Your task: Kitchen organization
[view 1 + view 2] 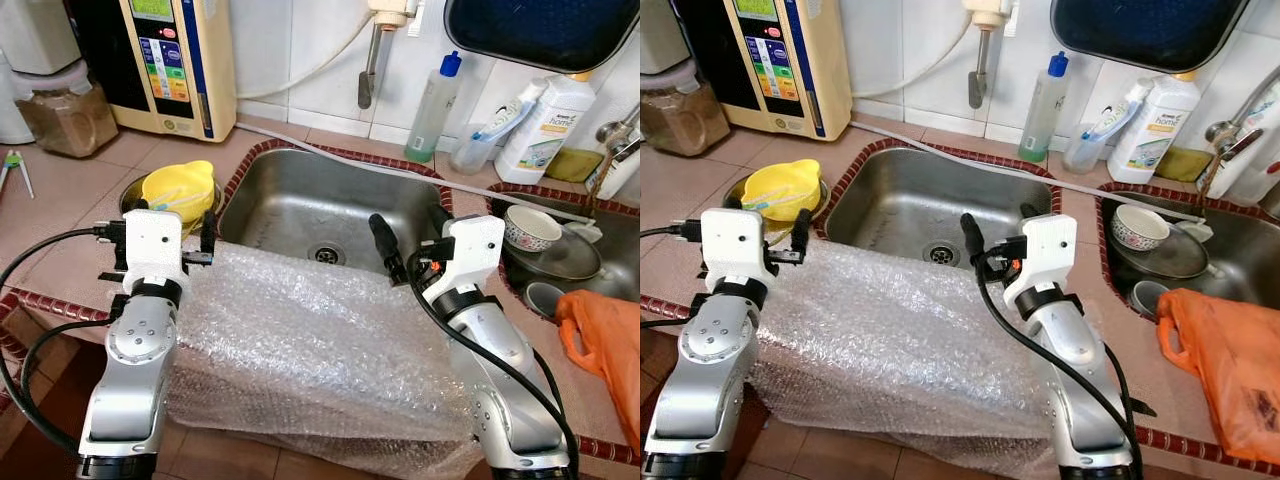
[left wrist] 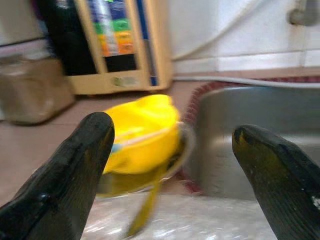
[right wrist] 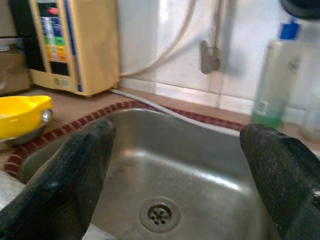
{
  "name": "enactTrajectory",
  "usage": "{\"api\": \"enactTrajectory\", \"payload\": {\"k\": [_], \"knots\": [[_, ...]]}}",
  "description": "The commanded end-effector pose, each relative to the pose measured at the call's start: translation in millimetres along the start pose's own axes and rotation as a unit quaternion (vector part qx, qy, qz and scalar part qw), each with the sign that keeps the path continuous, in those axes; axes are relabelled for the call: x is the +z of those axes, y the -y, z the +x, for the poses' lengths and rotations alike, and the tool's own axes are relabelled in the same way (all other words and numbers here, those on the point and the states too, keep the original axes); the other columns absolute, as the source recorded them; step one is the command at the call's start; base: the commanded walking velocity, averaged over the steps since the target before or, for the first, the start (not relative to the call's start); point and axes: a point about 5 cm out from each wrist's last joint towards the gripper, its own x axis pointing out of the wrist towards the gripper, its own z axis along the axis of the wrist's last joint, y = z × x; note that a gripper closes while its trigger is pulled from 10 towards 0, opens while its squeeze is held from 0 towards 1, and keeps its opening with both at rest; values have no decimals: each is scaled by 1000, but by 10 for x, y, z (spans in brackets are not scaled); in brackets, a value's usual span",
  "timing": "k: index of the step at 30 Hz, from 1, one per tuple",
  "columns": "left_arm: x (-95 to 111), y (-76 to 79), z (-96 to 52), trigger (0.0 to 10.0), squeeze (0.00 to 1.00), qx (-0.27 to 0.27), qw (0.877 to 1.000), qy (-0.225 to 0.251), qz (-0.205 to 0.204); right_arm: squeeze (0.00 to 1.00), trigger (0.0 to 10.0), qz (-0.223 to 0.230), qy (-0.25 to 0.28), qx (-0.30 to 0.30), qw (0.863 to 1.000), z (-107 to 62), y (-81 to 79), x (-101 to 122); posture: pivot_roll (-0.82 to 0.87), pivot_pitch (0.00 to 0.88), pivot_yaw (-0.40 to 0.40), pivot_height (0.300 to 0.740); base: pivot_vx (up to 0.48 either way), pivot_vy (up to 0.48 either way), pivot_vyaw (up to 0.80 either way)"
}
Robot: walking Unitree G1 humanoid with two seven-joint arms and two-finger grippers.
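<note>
A sheet of bubble wrap (image 1: 300,340) is draped over the counter's front edge, its far edge reaching the rim of the empty steel sink (image 1: 300,200). My left gripper (image 1: 176,222) hovers open over the sheet's far left corner and points at a yellow plastic bowl (image 2: 142,132). That bowl sits in a metal bowl (image 1: 130,192) left of the sink. My right gripper (image 1: 410,240) is open above the sheet's far right corner, aimed into the sink basin (image 3: 165,175) toward the drain (image 3: 159,215). Neither gripper holds anything.
A second sink (image 1: 610,250) on the right holds a patterned bowl (image 1: 530,228) and dishes. An orange bag (image 1: 610,340) lies by it. Bottles (image 1: 433,110) line the tiled wall. A water appliance (image 1: 170,60) and a jar (image 1: 65,115) stand at the back left.
</note>
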Motion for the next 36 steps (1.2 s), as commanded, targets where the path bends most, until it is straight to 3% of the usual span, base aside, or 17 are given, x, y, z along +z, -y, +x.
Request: {"api": "enactTrajectory", "payload": {"k": [1, 6, 13, 14, 16, 20, 23, 25, 30, 36], "knots": [[30, 80, 10, 10000, 0, -20, 1000, -9, -2, 0, 10000, 0, 1, -23, 1000, -40, 81, 5, 111, 75, -15, 740, 0, 0, -600], [98, 107, 43, 10000, 0, -52, 998, 6, 33, 0, 10000, 0, 6, -42, 999, -47, 120, -13, 128, 69, 17, 740, 0, 0, -120], [81, 45, 102, 10000, 0, -69, 995, -12, 74, 0, 10000, -1, 13, -74, 997, -36, 174, -107, 214, 21, 139, 740, 0, 0, 0], [125, 39, 141, 10000, 0, -80, 992, 1, 99, 0, 10000, -8, 16, -83, 996, -6, 197, -139, 236, 10, 161, 740, 0, 0, 0], [199, 7, 198, 10000, 0, -91, 990, 9, 105, 0, 10000, -10, 26, -93, 995, 81, 228, -144, 239, 4, 184, 740, 0, 0, 0], [184, 49, 214, 10000, 0, -110, 988, 9, 106, 0, 10000, -17, 37, -95, 995, 184, 257, -105, 220, 12, 182, 740, 0, 0, 0], [141, 183, 201, 10000, 0, -139, 987, 13, 85, 0, 10000, -7, 46, -112, 993, 249, 336, -69, 173, 33, 97, 740, 0, 0, 0], [116, 221, 192, 10000, 0, -147, 986, 16, 82, 0, 10000, -5, 44, -118, 992, 254, 360, -93, 167, 31, 87, 740, 0, 0, 0], [-54, 311, 261, 10000, 0, -126, 991, 0, 44, 0, 10000, 6, 28, -131, 991, 278, 422, -240, 162, 14, 8, 740, 0, 0, 0], [11, 310, 330, 10000, 0, -107, 994, 17, 31, 0, 10000, -11, 39, -107, 993, 312, 360, -162, 141, 10, -2, 740, 0, 0, 0]]}}
